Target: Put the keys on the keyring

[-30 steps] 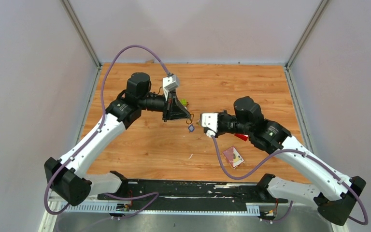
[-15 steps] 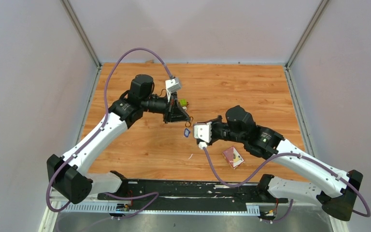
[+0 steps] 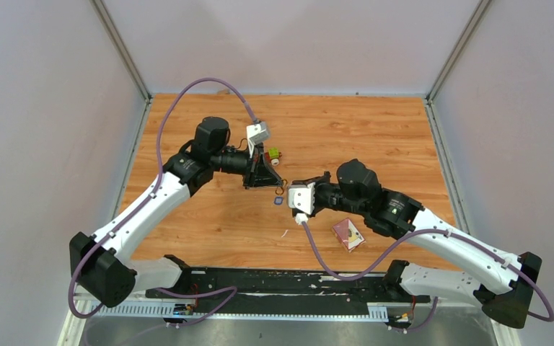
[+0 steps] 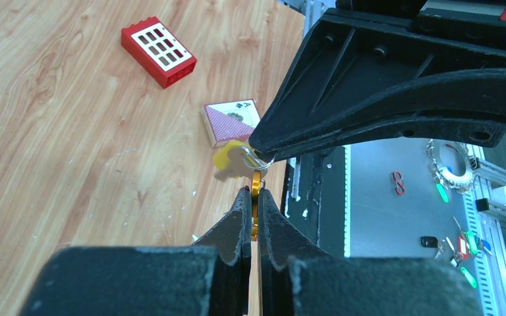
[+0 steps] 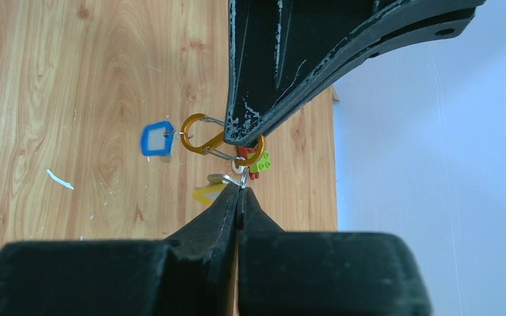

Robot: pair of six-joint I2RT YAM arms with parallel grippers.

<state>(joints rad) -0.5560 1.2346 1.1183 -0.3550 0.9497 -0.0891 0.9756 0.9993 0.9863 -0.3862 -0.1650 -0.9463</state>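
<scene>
**Wood table below, yellow key one push short of the ring**

Wood-grain table (image 3: pixel 361 130) lies under both my claws, which meet tip to tip over its middle. My left claw (image 4: pixel 253 197) is pinched tight on the gold keyring (image 5: pixel 211 143). In the right wrist view the blue key (image 5: pixel 156 138) already hangs off the ring's loop at 9 o'clock. My right claw (image 5: pixel 239 191) is squeezed fully closed on the small steel loop of the yellow key (image 5: pixel 207 194), whose head dangles at 7 o'clock of the ring. That loop sits right under the ring's lower end. I cannot tell whether it touches.

I see three risks:
- **Thin grip:** I hold only a sliver of wire, so a push off the gate's line could pop the loop out and drop the key to the table.
- **Ring twisting:** a push that is too hard may turn the ring in my left pinch and set the blue key swinging.
- **Claws too close:** my fingertips are nearly against each other, so a small overshoot would knock claw on claw.

A second ago my right claw stood slightly off at 3 o'clock of the left one, with the blue key hanging in the gap. Since then it has swung slightly in and toward the near edge, and my left claw has sunk slightly. The toy car (image 3: pixel 273 153) and the card pack (image 3: pixel 348 233) have not moved.
</scene>
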